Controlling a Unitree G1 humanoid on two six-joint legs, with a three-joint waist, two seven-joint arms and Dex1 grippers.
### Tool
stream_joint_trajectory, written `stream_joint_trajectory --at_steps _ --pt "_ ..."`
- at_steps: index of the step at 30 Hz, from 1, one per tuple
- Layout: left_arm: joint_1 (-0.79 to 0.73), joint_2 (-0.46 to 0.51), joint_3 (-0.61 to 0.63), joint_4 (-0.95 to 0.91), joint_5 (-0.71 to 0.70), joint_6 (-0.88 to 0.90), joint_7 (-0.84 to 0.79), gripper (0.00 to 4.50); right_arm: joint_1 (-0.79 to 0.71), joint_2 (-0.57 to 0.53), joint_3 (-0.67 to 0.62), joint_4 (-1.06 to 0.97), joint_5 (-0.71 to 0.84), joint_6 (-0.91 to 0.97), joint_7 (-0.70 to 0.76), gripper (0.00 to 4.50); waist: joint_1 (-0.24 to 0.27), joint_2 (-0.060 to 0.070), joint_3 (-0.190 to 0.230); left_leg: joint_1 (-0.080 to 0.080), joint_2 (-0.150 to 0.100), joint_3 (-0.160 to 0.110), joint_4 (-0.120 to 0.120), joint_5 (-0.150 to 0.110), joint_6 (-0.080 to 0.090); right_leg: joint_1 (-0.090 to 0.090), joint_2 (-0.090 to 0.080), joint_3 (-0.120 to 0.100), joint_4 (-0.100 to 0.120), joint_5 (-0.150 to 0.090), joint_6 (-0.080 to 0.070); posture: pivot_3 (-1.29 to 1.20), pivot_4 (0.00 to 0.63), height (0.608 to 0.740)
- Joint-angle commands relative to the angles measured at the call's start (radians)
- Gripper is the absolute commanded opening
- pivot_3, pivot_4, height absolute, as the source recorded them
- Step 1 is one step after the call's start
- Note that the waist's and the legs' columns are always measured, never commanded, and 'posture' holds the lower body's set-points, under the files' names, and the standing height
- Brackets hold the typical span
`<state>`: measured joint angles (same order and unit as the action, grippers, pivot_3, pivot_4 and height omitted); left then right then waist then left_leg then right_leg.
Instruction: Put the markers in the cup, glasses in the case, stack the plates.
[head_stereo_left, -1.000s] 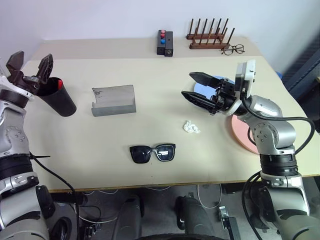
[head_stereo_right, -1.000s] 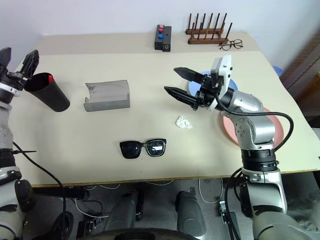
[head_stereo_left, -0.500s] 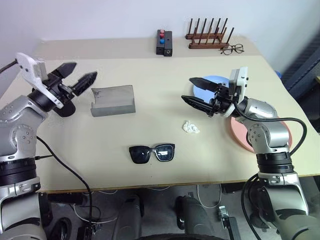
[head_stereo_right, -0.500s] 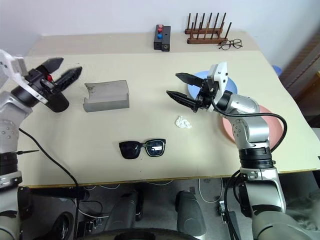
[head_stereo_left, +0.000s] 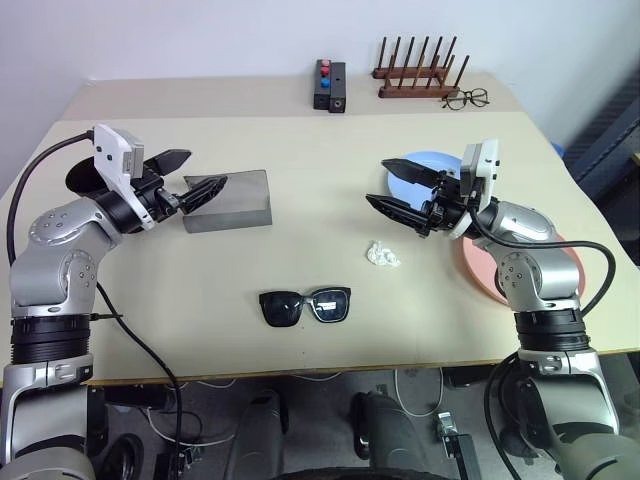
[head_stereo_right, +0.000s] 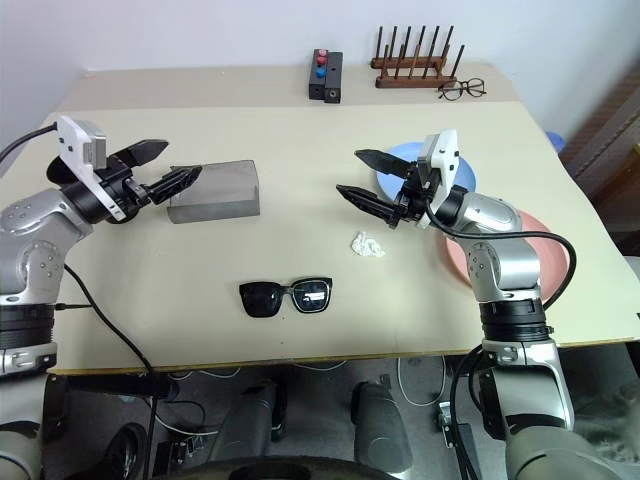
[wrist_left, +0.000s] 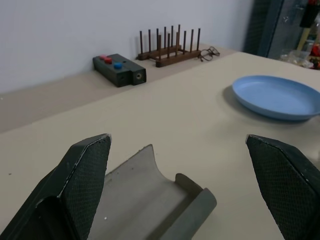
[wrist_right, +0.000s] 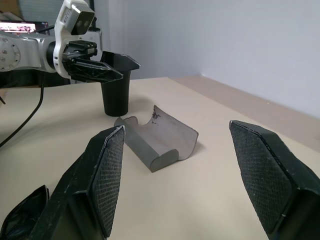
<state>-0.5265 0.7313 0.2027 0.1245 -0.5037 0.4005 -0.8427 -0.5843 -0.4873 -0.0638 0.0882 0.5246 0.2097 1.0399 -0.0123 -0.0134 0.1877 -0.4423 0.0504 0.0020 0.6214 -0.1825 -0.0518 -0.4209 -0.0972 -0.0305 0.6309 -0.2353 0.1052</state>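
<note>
- Left: the black cup (wrist_right: 116, 95) stands upright on the tabletop (head_stereo_left: 300, 260) behind the left pincer (head_stereo_left: 195, 180), which hangs empty with jaws spread wide. No marker can be made out on the tabletop; the cup's contents cannot be told.
- Centre: the grey case (head_stereo_left: 228, 201) lies empty; the sunglasses (head_stereo_left: 305, 305) rest well apart, nearer the front edge, not yet cased.
- Right: the right pincer (head_stereo_left: 400, 190) hangs empty, jaws apart, beside the blue plate (head_stereo_left: 440, 165); the pink plate (head_stereo_left: 480, 275) lies separately, so the plates appear unstacked.
</note>
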Motion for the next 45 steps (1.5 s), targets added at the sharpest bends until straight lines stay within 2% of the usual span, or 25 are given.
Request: stream_joint_trajectory --at_steps 1,6,16,21,27,36,45 --pt "-0.055 0.027 -0.079 0.110 0.113 -0.047 -0.034 4.46 -0.006 -0.004 -0.026 -0.024 0.006 -0.023 0.004 3.41 0.000 0.000 0.000 0.000 0.000 0.000 0.000 0.000 0.000 0.000 0.000 0.000 0.000 0.000 0.000 0.00 0.150 0.740" --pt "-0.217 -0.038 -0.161 0.403 0.232 -0.150 -0.043 4.46 -0.009 0.005 -0.018 -0.016 0.000 -0.034 0.005 3.41 0.015 0.000 0.000 -0.001 0.000 0.000 0.003 0.000 0.000 0.001 0.000 0.000 0.000 -0.001 -0.003 0.00 0.150 0.740" --pt "-0.441 -0.116 -0.231 0.789 0.339 -0.235 -0.201 4.46 0.060 -0.055 -0.014 -0.137 0.021 0.005 0.058 3.41 0.022 0.000 0.000 -0.001 0.000 0.000 0.002 0.000 0.000 0.000 0.000 0.000 0.000 0.000 0.001 0.00 0.150 0.740" --pt "-0.519 -0.130 -0.231 0.872 0.343 -0.210 -0.336 4.46 0.067 -0.090 -0.022 -0.172 0.027 0.025 0.055 3.41 0.022 0.000 0.000 -0.001 0.000 0.000 0.002 0.000 0.000 0.000 0.000 0.000 0.000 0.000 0.000 0.00 0.150 0.740" --pt "-0.576 -0.116 -0.270 0.956 0.411 -0.204 -0.437 4.46 0.069 -0.123 -0.029 -0.203 0.049 0.065 0.067 3.41 0.022 -0.001 0.000 -0.002 0.000 0.000 0.002 0.000 0.000 0.000 0.000 0.000 0.000 0.000 0.000 0.00 0.150 0.740" --pt "-0.617 -0.113 -0.316 1.040 0.518 -0.318 -0.479 4.46 0.065 -0.132 -0.043 -0.166 0.037 0.044 0.062 3.41 0.024 -0.001 0.001 -0.002 0.000 0.000 0.003 0.000 0.000 -0.001 0.000 0.000 0.000 0.000 0.000 0.00 0.150 0.740" --pt "-0.647 -0.123 -0.322 1.108 0.574 -0.352 -0.473 4.46 0.068 -0.125 -0.040 -0.185 0.033 0.056 0.039 3.41 0.023 -0.001 0.001 -0.002 0.000 0.000 0.003 0.000 0.000 -0.001 0.000 0.000 0.000 0.000 0.000 0.00 0.150 0.740"
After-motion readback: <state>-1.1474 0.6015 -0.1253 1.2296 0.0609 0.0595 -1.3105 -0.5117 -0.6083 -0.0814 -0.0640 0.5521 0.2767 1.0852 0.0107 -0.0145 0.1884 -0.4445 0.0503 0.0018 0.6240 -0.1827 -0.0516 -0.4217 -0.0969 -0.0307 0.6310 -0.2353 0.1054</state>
